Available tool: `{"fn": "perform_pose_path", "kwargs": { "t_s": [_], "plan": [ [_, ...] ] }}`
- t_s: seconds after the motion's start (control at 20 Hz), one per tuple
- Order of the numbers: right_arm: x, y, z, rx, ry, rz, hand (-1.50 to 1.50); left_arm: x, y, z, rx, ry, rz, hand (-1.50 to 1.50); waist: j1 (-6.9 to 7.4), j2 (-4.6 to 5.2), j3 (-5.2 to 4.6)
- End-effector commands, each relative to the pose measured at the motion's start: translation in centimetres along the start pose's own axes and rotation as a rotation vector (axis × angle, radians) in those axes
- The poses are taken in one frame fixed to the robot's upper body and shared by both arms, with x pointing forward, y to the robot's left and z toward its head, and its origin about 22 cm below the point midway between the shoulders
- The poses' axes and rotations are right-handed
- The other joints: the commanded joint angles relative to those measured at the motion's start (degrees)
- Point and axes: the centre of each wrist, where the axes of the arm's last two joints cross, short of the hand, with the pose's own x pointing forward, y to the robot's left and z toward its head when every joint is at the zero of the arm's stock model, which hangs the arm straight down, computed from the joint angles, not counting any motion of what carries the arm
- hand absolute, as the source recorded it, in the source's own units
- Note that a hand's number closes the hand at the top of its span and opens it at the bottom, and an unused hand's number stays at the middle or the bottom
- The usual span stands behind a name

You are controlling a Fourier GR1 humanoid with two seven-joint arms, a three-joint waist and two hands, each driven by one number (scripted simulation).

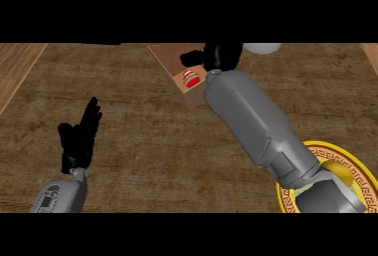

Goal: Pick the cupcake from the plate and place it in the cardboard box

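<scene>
The right hand (221,55) is seen at the far edge of the counter (162,150), about midway along that edge, above the far right part of the cardboard box (166,56). Only a dark mass of this hand is shown, so whether it is opened or closed cannot be told, and nothing can be seen to be held in it. The right forearm (247,115) is stretched from the near right corner of the counter diagonally up to the box, and the box's right side is covered by it. The cupcake (191,79), red with white stripes, is seen inside the cardboard box, at its nearer end, just beside the wrist of the right hand; whether it is touched by the wrist cannot be told. The plate (353,159), rimmed in yellow with a dark patterned band, is placed at the near right corner of the counter and is partly hidden by the right arm; a rounded yellow shape (339,172) is seen against it, and what it is cannot be made out. A pale rounded object (262,48) is cut off at the far edge, just right of the right hand. The left hand (80,137) is held open with its fingers straight and pointing away, at rest over the left part of the counter near the near edge, and nothing is held in it.
</scene>
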Motion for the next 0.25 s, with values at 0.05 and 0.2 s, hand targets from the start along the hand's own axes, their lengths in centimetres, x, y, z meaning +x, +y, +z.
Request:
{"fn": "perform_pose_path", "kwargs": {
  "t_s": [0.05,0.2],
  "plan": [
    [-0.2,-1.2,0.0,-0.097,0.000,-0.282,-1.50,-0.2,0.2,1.2,-0.001,0.008,0.001,0.00,-0.57,-0.61,0.06],
    [-2.1,-0.8,1.1,-0.095,0.013,-0.336,-1.50,-0.6,1.2,0.9,0.046,0.014,0.006,0.00,-1.96,-0.87,-0.03]
  ]
}}
